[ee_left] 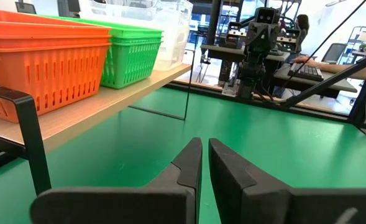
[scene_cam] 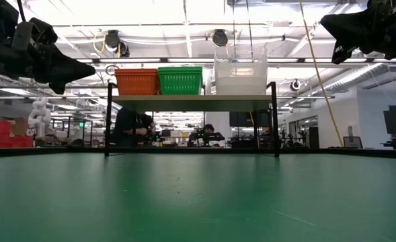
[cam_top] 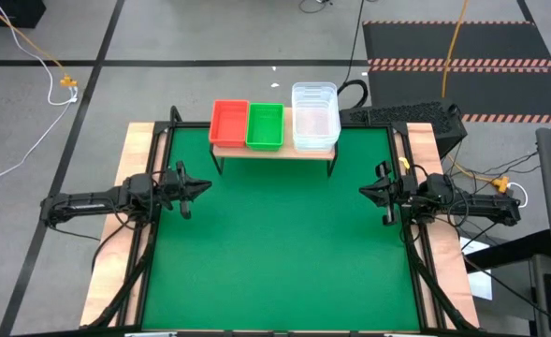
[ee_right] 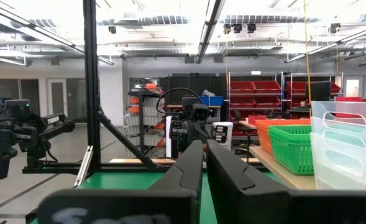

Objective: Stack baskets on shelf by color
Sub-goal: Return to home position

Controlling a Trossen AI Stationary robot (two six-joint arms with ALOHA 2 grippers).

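Note:
Three stacks of baskets stand side by side with their bottoms on the light-wood shelf (cam_top: pixel 275 150) at the table's far side: red baskets (cam_top: pixel 228 123) on the left, green baskets (cam_top: pixel 265 125) in the middle, clear baskets (cam_top: pixel 314 116) on the right. The same row shows in the low view as red (scene_cam: pixel 137 81), green (scene_cam: pixel 180 80) and clear (scene_cam: pixel 240 70). My left gripper (cam_top: pixel 206 185) hovers shut at the table's left side, near of the shelf. My right gripper (cam_top: pixel 363 192) hovers shut at the right side. Both are raised above the mat and hold nothing.
The green mat (cam_top: pixel 275 253) lies bare between the arms and toward the near edge. The shelf's black legs (scene_cam: pixel 107 121) stand on the mat's far part. A keyboard (cam_top: pixel 397 115) and cables lie off the table's right side. People sit at desks in the room behind.

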